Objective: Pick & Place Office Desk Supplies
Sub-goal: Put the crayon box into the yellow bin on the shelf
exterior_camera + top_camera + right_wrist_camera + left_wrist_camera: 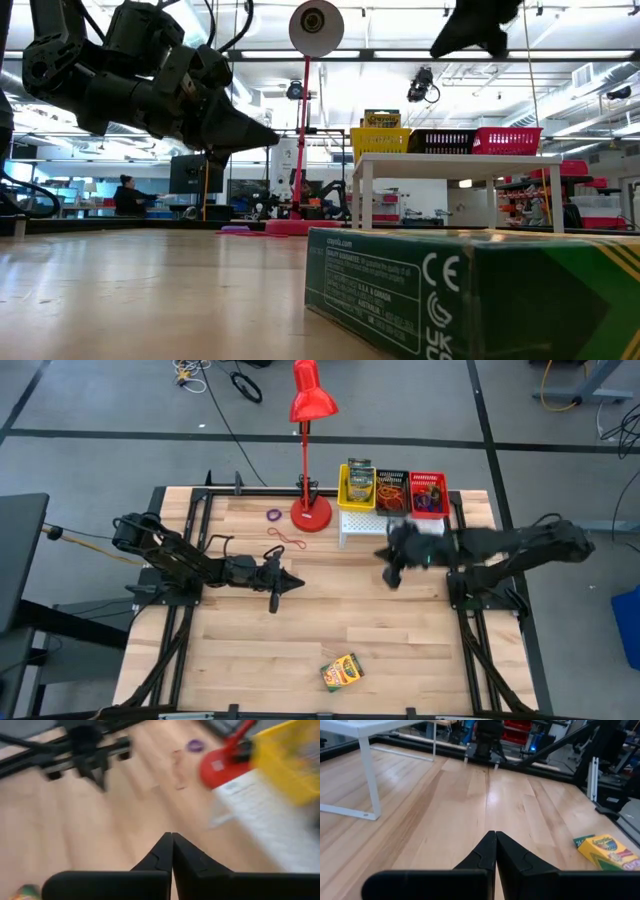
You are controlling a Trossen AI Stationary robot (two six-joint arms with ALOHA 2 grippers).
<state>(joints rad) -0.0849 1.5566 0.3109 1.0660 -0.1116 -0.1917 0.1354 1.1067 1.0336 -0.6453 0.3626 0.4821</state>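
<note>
Yellow-and-green crayon box (pixel 342 672) lay flat near the table's (pixel 250 650) front edge, well apart from both arms. Left gripper (pixel 296 585) hovered over the table's middle, fingers pressed together, empty. Right gripper (pixel 389 577) hung beside the white stand (pixel 352 530) near the rear edge, likewise closed and empty.

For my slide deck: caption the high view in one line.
Both grippers, left and right, shut and empty above the table, one crayon box lying near its front edge.
</note>
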